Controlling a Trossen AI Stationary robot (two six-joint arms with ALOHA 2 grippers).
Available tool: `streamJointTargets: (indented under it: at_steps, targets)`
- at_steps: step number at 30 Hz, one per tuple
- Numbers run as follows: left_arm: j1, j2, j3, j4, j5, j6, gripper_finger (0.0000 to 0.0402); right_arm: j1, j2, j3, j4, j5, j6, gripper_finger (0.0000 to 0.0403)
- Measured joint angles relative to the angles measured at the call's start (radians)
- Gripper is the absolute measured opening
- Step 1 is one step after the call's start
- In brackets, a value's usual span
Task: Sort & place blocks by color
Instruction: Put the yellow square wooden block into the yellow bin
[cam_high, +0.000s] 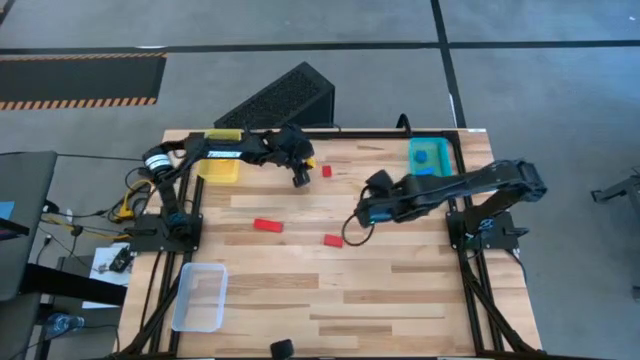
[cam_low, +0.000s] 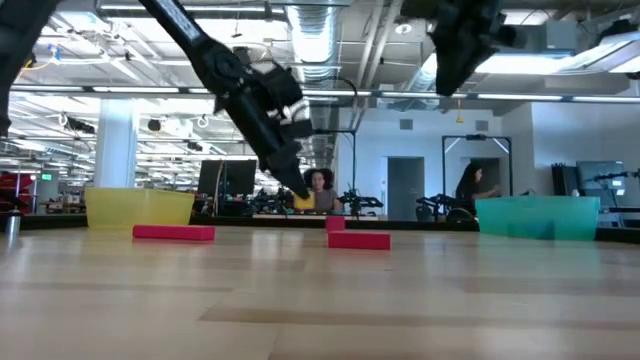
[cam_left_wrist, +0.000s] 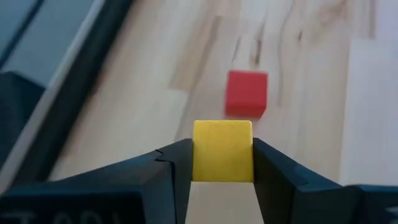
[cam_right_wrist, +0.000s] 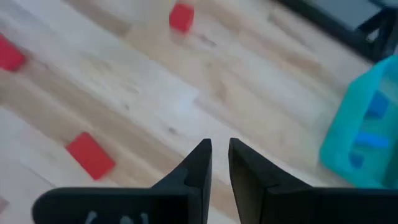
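The left gripper (cam_left_wrist: 222, 163) clenches a small squarish yellow block (cam_left_wrist: 222, 151) above the table's (cam_high: 400, 290) far side, well to the right of the yellow tray (cam_high: 220, 168). Three red blocks lie loose: a small square (cam_high: 327, 172), an oblong (cam_high: 267, 225) and another (cam_high: 333, 240). Blue blocks (cam_right_wrist: 375, 106) sit in the teal tray (cam_high: 431, 156). The right gripper (cam_right_wrist: 220, 163), nearly closed and empty, hangs mid-table.

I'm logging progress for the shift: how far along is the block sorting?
Done: blue blocks lie in the teal tray. In hand: the left pincer grips a yellow block above the table, well to the right of the yellow tray. Left: three red blocks on the wood, a small one, a long one and one beside the right pincer, which holds nothing. The clear tray looks empty.
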Motion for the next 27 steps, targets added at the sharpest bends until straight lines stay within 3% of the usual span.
streamJointTargets:
  at_steps: [4,9,15,20,27]
  targets:
    - [0.003,-0.118,0.000,-0.139,-0.101,0.005,0.0112,-0.022,0.097,0.001,0.039,-0.031,-0.022,0.0076]
    - [0.032,-0.289,-0.004,-0.301,-0.171,-0.088,0.0108,-0.097,0.195,0.001,0.245,-0.171,-0.209,0.0076]
    - [0.091,-0.468,-0.036,-0.354,-0.293,-0.068,0.0126,-0.234,0.290,0.002,0.443,-0.163,-0.477,0.0076]
    - [0.155,-0.537,-0.106,-0.370,-0.443,-0.009,0.0123,-0.398,0.365,0.002,0.578,-0.257,-0.506,0.0076]
    - [0.277,-0.558,-0.193,-0.528,-0.519,-0.190,0.0131,-0.494,0.472,0.098,0.624,-0.451,-0.532,0.0081]
